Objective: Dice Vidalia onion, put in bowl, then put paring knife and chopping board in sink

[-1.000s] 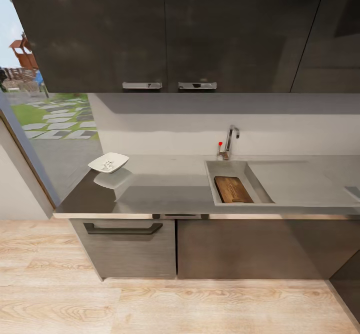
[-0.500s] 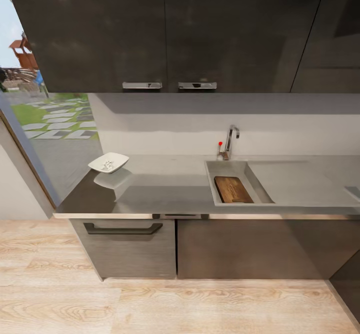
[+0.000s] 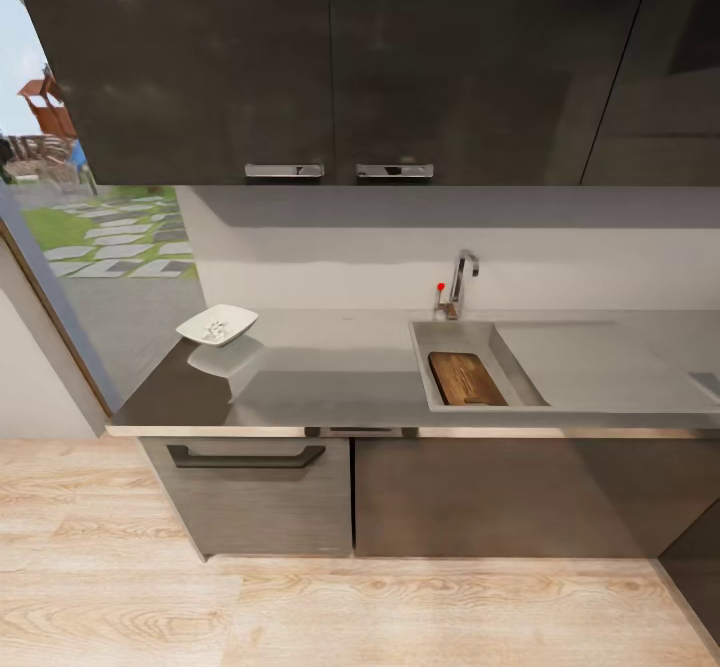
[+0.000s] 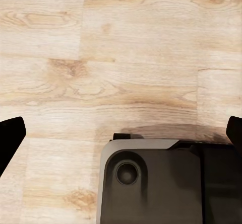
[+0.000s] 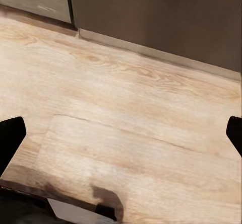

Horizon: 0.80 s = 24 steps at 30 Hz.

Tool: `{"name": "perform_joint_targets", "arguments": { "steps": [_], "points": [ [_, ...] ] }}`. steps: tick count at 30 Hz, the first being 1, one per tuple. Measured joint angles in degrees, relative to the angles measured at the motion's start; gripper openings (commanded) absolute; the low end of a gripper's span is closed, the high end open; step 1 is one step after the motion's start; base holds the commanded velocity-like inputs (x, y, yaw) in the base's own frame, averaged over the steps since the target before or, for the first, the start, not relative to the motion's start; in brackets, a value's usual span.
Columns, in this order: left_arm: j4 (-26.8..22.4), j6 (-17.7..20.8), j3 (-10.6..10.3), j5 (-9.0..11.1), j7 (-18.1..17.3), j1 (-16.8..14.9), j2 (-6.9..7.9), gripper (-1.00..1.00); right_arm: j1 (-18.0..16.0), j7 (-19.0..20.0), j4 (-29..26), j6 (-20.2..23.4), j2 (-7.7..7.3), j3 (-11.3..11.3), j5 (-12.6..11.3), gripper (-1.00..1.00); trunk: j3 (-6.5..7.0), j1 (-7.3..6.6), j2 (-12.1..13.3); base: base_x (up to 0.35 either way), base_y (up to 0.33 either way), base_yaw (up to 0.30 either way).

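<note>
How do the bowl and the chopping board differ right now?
The bowl is white, while the chopping board is dark brown wood. The bowl sits on the countertop near its left end; the chopping board lies down inside the sink. The bowl holds small pale bits; the board looks bare. Both are squarish with rounded corners.

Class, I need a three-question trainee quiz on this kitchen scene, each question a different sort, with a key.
1. True or false: the chopping board lies inside the sink.
2. Multiple choice: the bowl sits (A) in the sink, (B) on the countertop near its window end, (C) on the floor.
3. Fill in: the faucet has a small ___ knob.

Key: 1 true; 2 B, with pale pieces inside; 3 red.
</note>
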Motion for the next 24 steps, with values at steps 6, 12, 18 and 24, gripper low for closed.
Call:
{"name": "perform_joint_targets", "arguments": {
  "steps": [6,12,18,24],
  "points": [
    [0.9,0.0,-0.1,0.0,-0.1,0.0,-0.12,1.00,0.0,0.0,0.9,0.0,-0.15,0.0,-0.1,1.00,0.00,0.00,0.0,0.000,0.000,0.000],
    [2.0,0.0,-0.1,0.0,-0.1,0.0,-0.09,1.00,0.0,0.0,1.0,0.0,0.03,0.1,-0.1,1.00,0.00,0.00,0.0,0.000,0.000,0.000],
    [3.2,0.0,-0.1,0.0,0.0,0.0,-0.12,1.00,0.0,0.0,1.0,0.0,-0.01,0.1,-0.1,1.00,0.00,0.00,0.0,0.000,0.000,0.000],
    [4.9,0.0,-0.1,0.1,0.1,0.0,-0.10,1.00,0.0,0.0,1.0,0.0,-0.01,0.1,-0.1,1.00,0.00,0.00,0.0,0.000,0.000,0.000]
  ]
}}
